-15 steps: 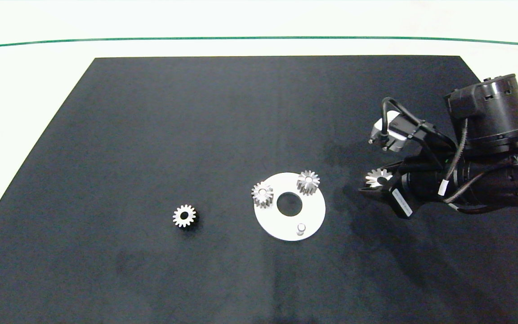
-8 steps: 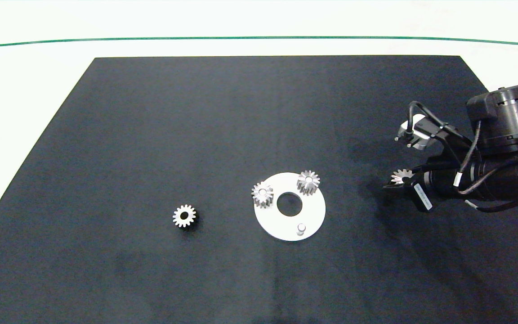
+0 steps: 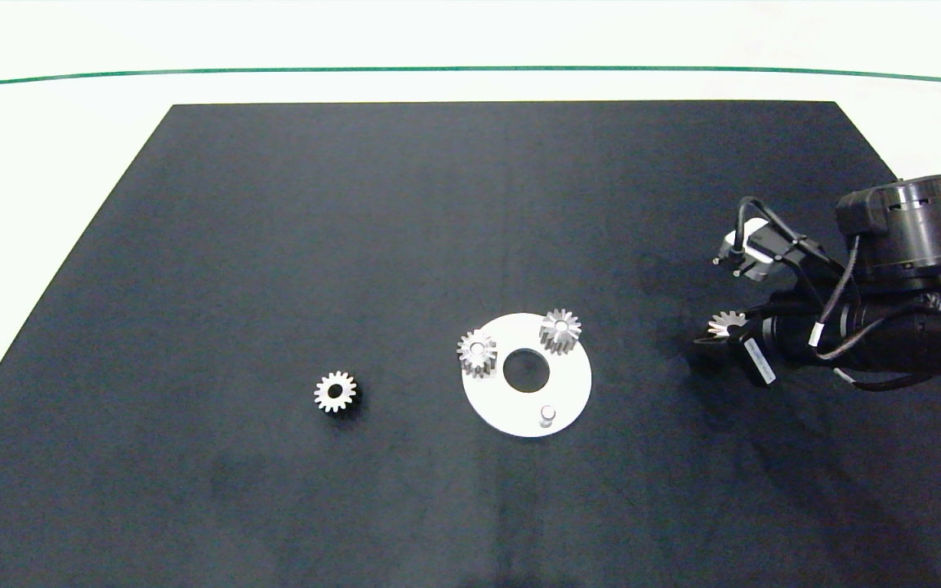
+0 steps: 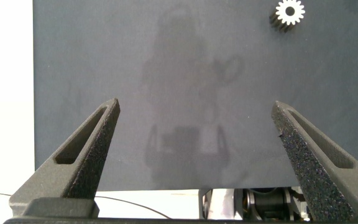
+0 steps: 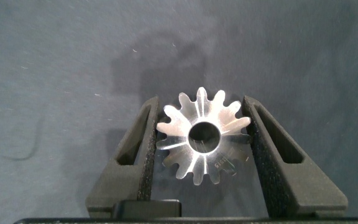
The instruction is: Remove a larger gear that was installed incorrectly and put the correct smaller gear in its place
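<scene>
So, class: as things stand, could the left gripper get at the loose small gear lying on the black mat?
Probably yes. The left gripper is open and empty, the smaller gear lies alone on bare mat, and the right gripper, holding the larger gear, is far off.

Count: small blunt-toothed gears, three (image 3: 335, 392) (image 3: 477, 353) (image 3: 560, 330); star-toothed larger gear (image 5: 202, 134), one; white disc (image 3: 568, 384), one; bare peg (image 3: 547, 415), one.
</scene>
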`<action>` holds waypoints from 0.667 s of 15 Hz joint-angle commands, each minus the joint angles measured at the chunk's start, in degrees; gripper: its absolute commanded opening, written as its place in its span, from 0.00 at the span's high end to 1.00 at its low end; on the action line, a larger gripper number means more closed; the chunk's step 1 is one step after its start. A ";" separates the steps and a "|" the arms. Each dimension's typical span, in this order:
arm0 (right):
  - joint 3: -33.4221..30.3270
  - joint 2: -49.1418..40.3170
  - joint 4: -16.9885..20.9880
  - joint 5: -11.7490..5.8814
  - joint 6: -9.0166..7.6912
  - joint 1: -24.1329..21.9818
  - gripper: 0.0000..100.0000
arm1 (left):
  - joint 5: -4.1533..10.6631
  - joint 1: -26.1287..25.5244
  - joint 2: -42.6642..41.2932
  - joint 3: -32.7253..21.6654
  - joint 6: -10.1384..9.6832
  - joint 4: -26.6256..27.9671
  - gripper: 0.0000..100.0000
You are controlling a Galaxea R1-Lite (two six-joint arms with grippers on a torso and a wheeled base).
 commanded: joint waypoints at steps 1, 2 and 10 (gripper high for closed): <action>0.99 0.53 -0.20 -0.05 -0.16 -0.19 0.72 | 0.04 -0.03 -0.05 0.00 0.01 0.20 0.00; 0.99 0.53 -0.11 0.04 -0.16 -0.19 0.72 | 0.04 -0.03 -0.05 0.00 0.01 0.20 0.00; 2.04 -0.35 0.15 0.48 -0.34 -0.28 0.00 | 0.04 -0.03 -0.14 0.00 0.01 0.20 0.00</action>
